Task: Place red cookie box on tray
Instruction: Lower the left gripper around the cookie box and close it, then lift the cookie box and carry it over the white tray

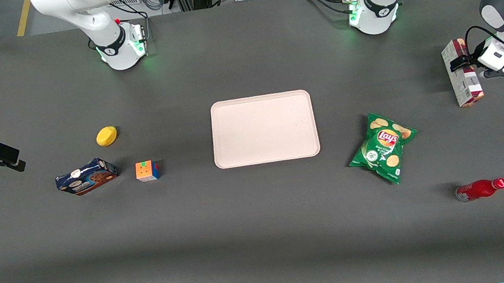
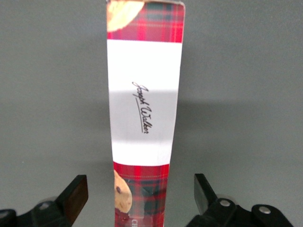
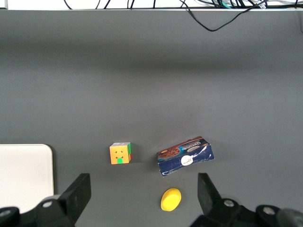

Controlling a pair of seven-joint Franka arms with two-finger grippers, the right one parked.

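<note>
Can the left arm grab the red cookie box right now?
Probably yes. The gripper is at the red cookie box, its fingers open on either side with gaps, and the box lies between them.

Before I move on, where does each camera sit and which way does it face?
Front view: high above the table, facing both arm bases; the tool is at the red cookie box, the tray mid-table.
Left wrist view: on the working arm, looking down at the red cookie box between the open tool's fingers.
Right wrist view: on the parked arm, over the blue cookie box.
Shared: front and left wrist views both show the red cookie box.
</note>
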